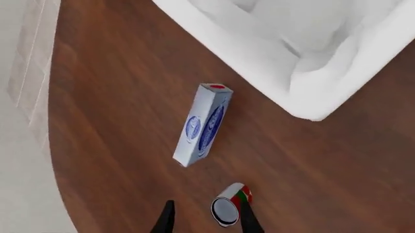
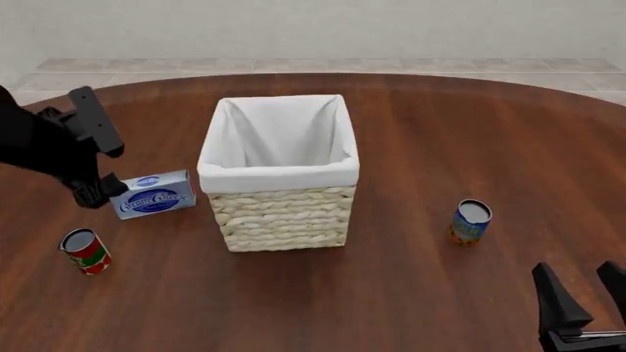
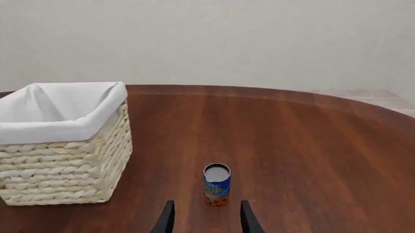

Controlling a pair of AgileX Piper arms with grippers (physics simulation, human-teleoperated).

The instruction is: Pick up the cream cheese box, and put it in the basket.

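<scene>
Near the lens, parted fingers of the empty left gripper (image 1: 206,221) hover above the cream cheese box (image 1: 203,124), beside the basket (image 1: 304,58); it looks light, stiff, best pinched across narrow sides.

Cream cheese box (image 2: 154,195): white script "Cream Cheese" on blue oval.

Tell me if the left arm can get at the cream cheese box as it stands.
Probably yes. The left gripper hangs open above the box, with bare table around it; the red can and basket stand apart.
</scene>
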